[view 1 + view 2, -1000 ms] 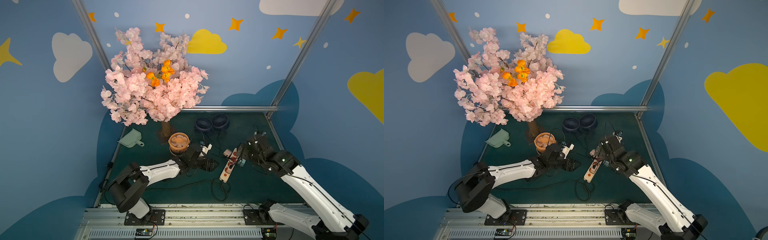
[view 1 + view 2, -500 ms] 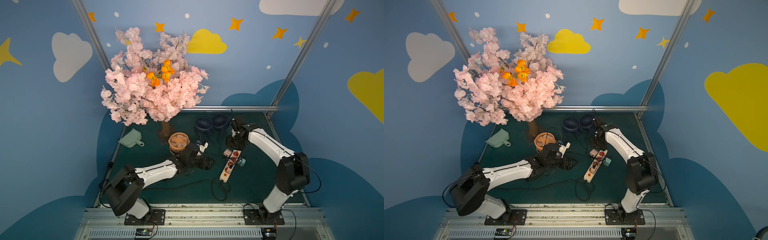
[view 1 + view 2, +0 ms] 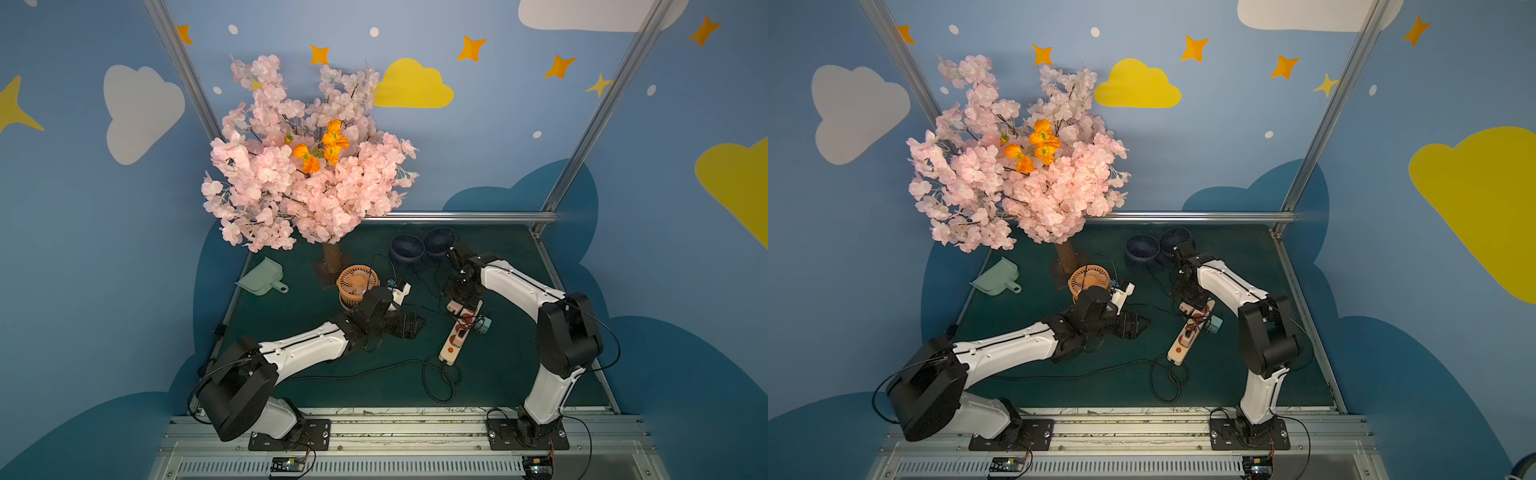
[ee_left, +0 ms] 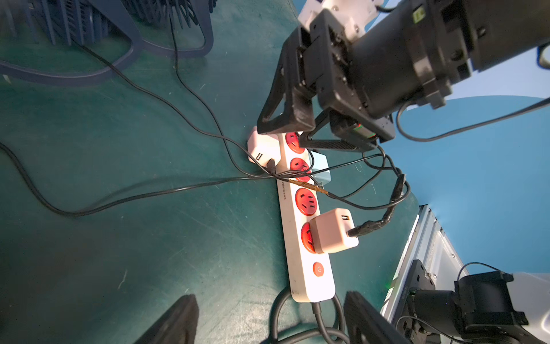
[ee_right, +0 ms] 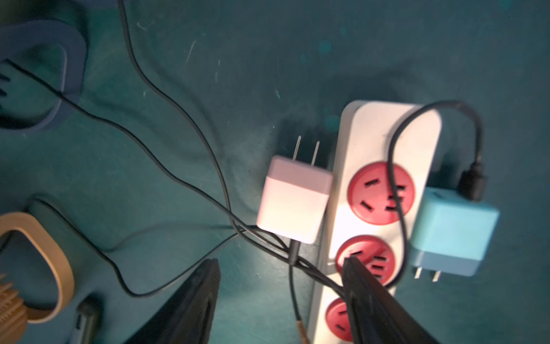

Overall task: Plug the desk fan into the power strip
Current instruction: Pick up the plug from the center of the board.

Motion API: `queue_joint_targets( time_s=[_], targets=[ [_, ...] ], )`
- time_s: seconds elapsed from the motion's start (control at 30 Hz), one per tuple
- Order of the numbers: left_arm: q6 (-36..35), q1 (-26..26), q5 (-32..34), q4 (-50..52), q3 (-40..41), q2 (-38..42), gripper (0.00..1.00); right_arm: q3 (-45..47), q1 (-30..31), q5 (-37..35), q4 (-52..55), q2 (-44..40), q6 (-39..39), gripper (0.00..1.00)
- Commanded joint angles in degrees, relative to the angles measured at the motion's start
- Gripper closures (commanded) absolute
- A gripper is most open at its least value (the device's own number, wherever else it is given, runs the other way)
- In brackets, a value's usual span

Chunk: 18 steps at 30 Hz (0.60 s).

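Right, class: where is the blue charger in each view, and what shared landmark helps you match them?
Top view: blue charger, right of the power strip.
Top view: same spot.
Left wrist: along the strip's far edge.
Right wrist: beside the strip, prongs bare.
Shared landmark: the power strip.

Cream power strip with red sockets; pink adapter, blue adapter.

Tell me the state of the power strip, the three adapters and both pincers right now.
power strip: lying flat, one socket taken.
pink adapter on the strip: plugged in.
pink adapter beside the strip: unplugged, prongs bare.
blue adapter: unplugged, prongs bare.
left pincer: open, empty.
right pincer: open, empty.
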<state>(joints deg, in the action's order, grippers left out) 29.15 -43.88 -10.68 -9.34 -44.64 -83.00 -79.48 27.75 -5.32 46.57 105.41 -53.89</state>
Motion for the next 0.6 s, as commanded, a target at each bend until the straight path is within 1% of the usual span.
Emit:
queue_joint_targets(
  time_s=[0.0,0.13,0.27,0.57],
  targets=[
    [-1.2,0.4,-0.1,0.9,1.1,1.7,0.19,0.6,0.9,-0.4,-1.7,2.6,-7.0,0.32],
    [-1.2,0.6,0.1,1.0,2.0,2.8,0.19,0.9,1.2,-1.1,-1.8,4.1,-9.4,0.33],
    [-1.4,0.8,0.5,1.6,2.6,4.3,0.18,1.9,1.3,-3.3,-1.7,3.6,-11.5,0.32],
    [-2.5,1.2,0.8,3.4,2.7,5.8,0.18,-0.4,1.3,-6.8,0.3,6.1,-11.9,0.29]
  ],
)
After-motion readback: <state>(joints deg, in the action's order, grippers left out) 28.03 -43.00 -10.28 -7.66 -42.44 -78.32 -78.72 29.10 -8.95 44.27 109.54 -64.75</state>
